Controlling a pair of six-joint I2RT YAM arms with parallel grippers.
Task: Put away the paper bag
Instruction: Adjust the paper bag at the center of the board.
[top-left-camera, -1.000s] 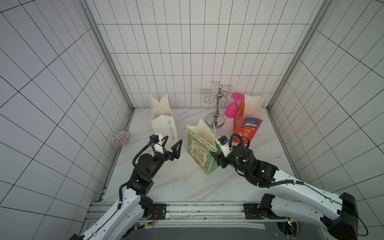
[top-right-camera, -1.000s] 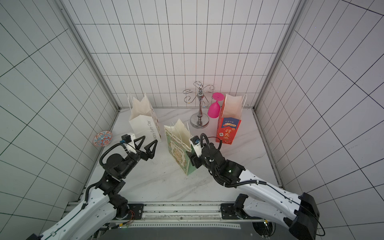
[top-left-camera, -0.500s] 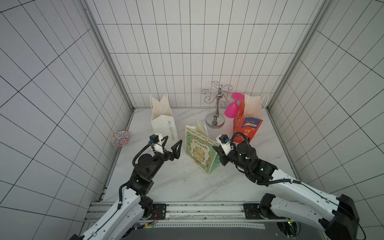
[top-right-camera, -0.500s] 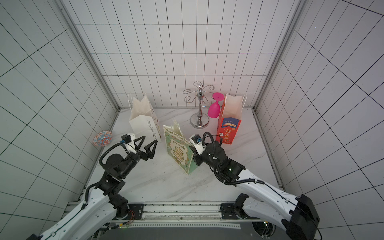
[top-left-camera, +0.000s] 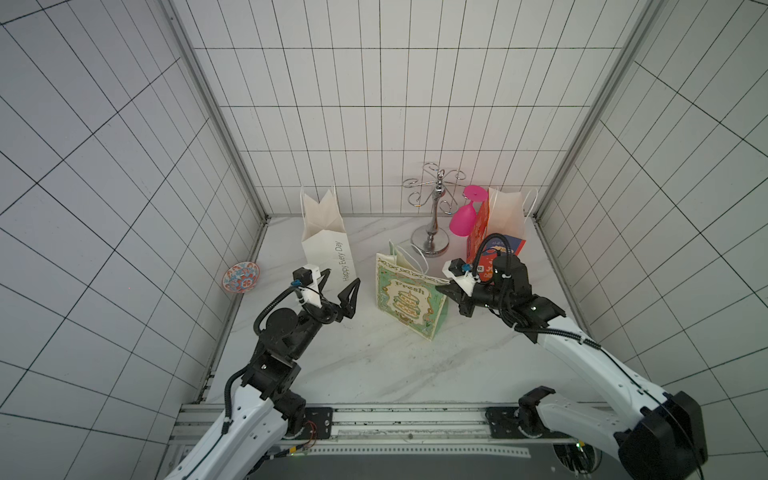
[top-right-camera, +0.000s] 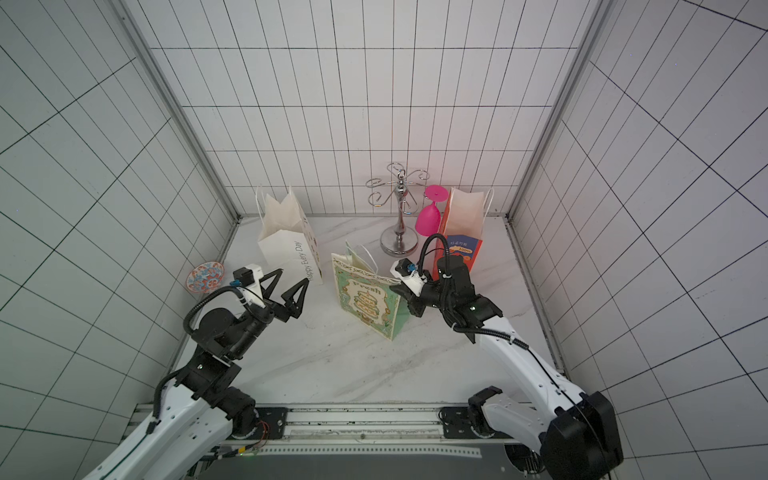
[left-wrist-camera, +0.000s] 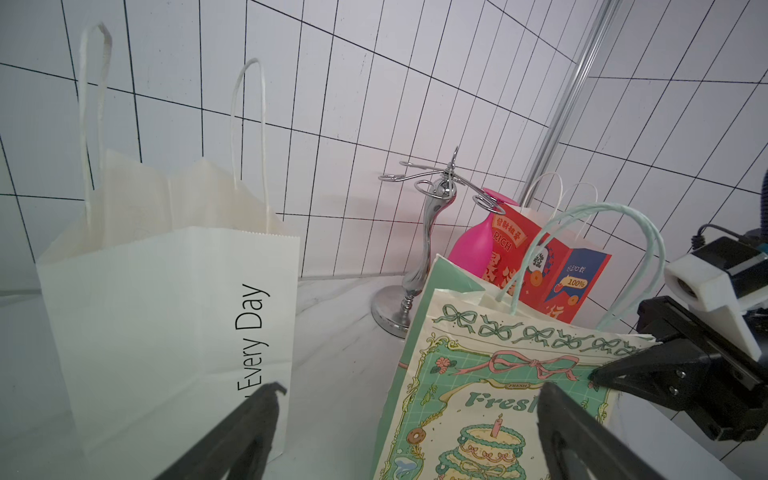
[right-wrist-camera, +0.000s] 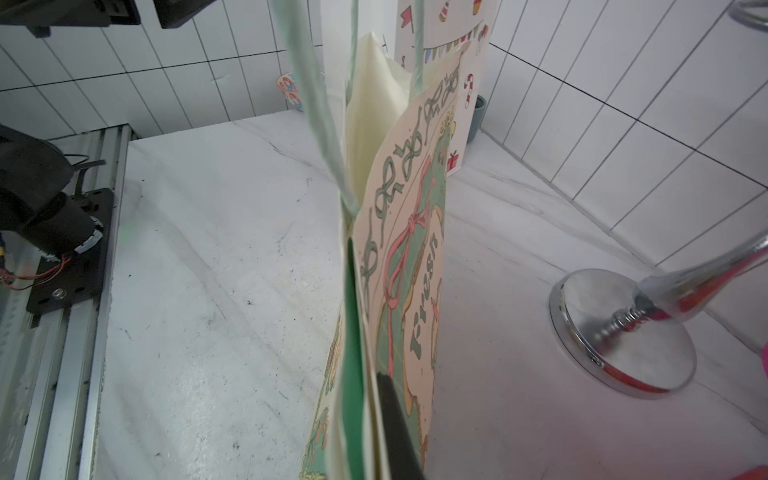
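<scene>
The paper bag (top-left-camera: 409, 299) (top-right-camera: 365, 301), green and cream with "Fresh" and a cake printed on it, stands mid-table, pressed nearly flat. My right gripper (top-left-camera: 446, 289) (top-right-camera: 400, 286) is shut on its upper right edge; in the right wrist view one black finger (right-wrist-camera: 395, 424) presses the printed face of the bag (right-wrist-camera: 411, 266), with the other finger hidden behind the paper. My left gripper (top-left-camera: 338, 286) (top-right-camera: 291, 278) hangs open to the left of the bag, holding nothing. In the left wrist view the bag (left-wrist-camera: 490, 415) sits just beyond the spread fingertips.
A white "Every Day" bag (top-left-camera: 328, 245) (left-wrist-camera: 166, 311) stands at the back left, close behind the left gripper. A chrome glass stand (top-left-camera: 432, 216) with a pink glass (top-left-camera: 463, 220) and a red bag (top-left-camera: 494, 232) are at the back right. A small patterned bowl (top-left-camera: 241, 277) leans on the left wall.
The right gripper has shut on the bag's edge, and the bag has gone from open-mouthed to nearly flat and shifted slightly right. The left arm has moved slightly back and to the left.
</scene>
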